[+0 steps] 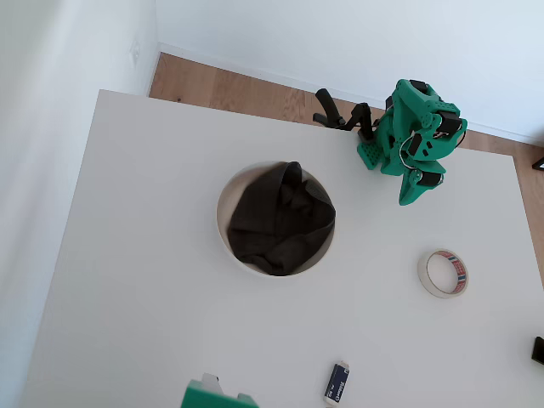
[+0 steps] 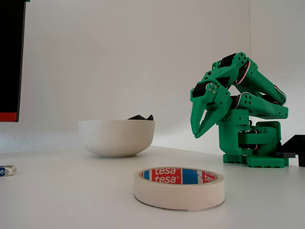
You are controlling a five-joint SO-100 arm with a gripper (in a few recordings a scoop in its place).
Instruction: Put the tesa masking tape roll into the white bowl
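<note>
The tesa masking tape roll [image 1: 460, 273] lies flat on the white table at the right in the overhead view; in the fixed view the tape roll [image 2: 178, 191] is nearest the camera, its red and blue core showing. The white bowl [image 1: 223, 212] sits mid-table with a dark cloth [image 1: 280, 219] inside it; the bowl [image 2: 116, 138] stands left of the tape in the fixed view. My green gripper [image 1: 409, 196] hangs folded at the arm's base by the far edge, well apart from both. Its fingertips [image 2: 197, 135] point down and meet, holding nothing.
A small blue and white object [image 1: 337, 382] lies near the front edge, also at the far left as the small object [image 2: 6, 171]. A green block [image 1: 217, 396] pokes in at the bottom edge. Black clamps [image 1: 340, 115] hold the arm's base. Wooden floor lies beyond the table.
</note>
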